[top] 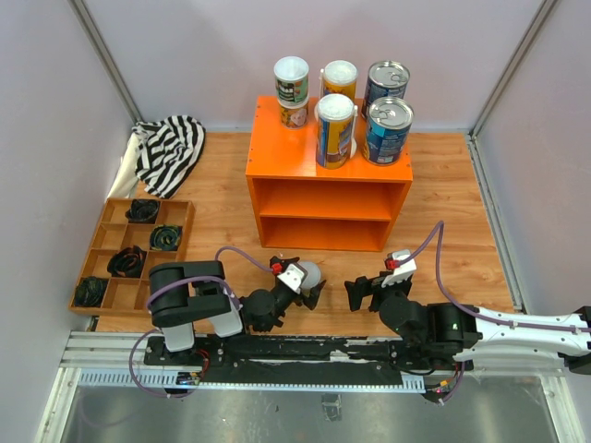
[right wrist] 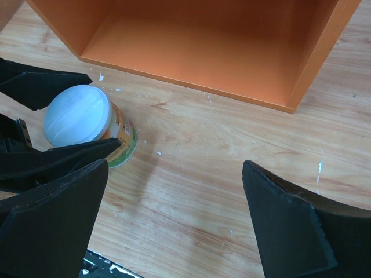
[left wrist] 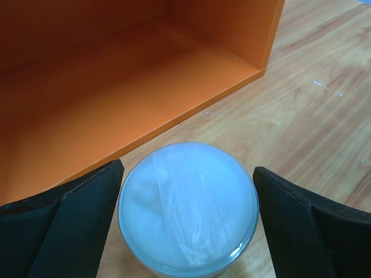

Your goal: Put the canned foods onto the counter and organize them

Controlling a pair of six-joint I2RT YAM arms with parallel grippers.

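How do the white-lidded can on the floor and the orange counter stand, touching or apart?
Apart. The right wrist view shows a strip of bare wooden floor between the can and the front edge of the counter.

Bright orange box-shaped wooden surface [top: 277, 157] showing smooth matt paint. Small yellow-labelled tin [left wrist: 188, 205] wearing glossy translucent white plastic lid. Two wide blue-labelled tins [top: 389, 113] gleaming with metal tops. Striped black-and-white cloth [top: 171, 148] lying soft, creased.

At 9 o'clock, 1 white-lidded can [right wrist: 78, 114] stands upright on the wooden tabletop [right wrist: 220, 150], between the spread fingers [right wrist: 40, 84] of the left gripper [right wrist: 104, 110]. The orange counter [right wrist: 203, 52] fills 12 o'clock. The right gripper [right wrist: 174, 168] gapes wide.
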